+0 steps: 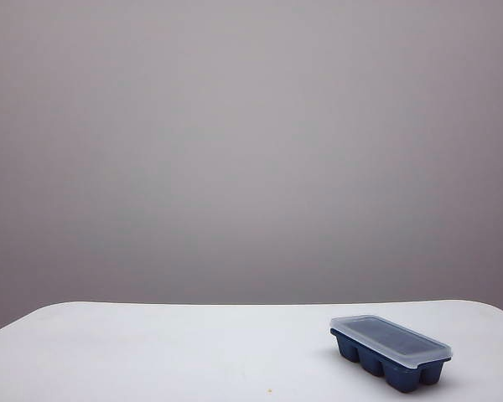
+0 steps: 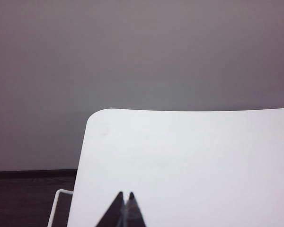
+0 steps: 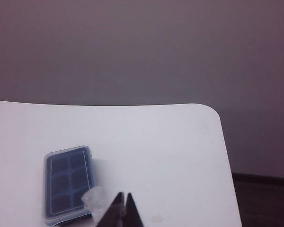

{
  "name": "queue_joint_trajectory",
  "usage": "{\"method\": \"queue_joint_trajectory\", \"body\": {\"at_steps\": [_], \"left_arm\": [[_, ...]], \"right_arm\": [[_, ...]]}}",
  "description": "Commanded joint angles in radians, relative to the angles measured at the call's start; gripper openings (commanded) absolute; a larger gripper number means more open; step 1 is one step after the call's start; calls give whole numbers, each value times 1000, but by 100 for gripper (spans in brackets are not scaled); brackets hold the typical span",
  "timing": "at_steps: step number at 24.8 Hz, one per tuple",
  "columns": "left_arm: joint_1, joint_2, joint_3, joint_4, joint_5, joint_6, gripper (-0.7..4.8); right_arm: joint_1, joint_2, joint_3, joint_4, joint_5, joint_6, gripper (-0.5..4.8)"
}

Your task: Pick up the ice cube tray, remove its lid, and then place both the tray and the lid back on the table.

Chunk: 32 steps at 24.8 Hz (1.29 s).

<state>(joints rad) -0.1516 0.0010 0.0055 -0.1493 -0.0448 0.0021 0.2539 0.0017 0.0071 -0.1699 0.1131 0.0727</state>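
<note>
The dark navy ice cube tray (image 1: 389,358) stands on the white table (image 1: 168,352) at the front right, with the translucent lid (image 1: 391,337) seated on top of it. The right wrist view shows the same covered tray (image 3: 66,182) with its lid (image 3: 87,179) on, close beside my right gripper (image 3: 124,195), whose dark fingertips meet in a point with nothing between them. My left gripper (image 2: 125,195) hovers over bare table (image 2: 189,161) near a rounded corner, shut and empty. Neither gripper appears in the exterior view.
A plain grey wall stands behind the table. In the left wrist view a white metal frame (image 2: 59,205) and dark floor lie beyond the table's edge. The right wrist view shows the opposite rounded corner (image 3: 213,113) with dark floor past it.
</note>
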Motion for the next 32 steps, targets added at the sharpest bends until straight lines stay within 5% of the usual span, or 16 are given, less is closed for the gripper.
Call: {"method": "queue_joint_trajectory", "body": {"at_steps": [1, 8, 13, 20, 27, 32], "left_arm": [[0, 0, 1, 9, 0, -29, -5], [0, 0, 1, 10, 13, -45, -5], [0, 0, 81, 13, 204, -226, -5], [2, 97, 296, -4, 132, -229, -4], [2, 348, 517, 31, 173, -29, -4], [2, 624, 704, 31, 449, 215, -1]], "right_arm": [[0, -1, -5, 21, 5, -2, -7], [0, -1, -5, 22, 4, 15, -8], [0, 2, 22, 67, 12, 136, -9], [0, 58, 188, -20, 95, 171, -9], [-1, 281, 359, -48, 90, 189, -9], [-2, 531, 570, -146, 15, 181, -9]]}}
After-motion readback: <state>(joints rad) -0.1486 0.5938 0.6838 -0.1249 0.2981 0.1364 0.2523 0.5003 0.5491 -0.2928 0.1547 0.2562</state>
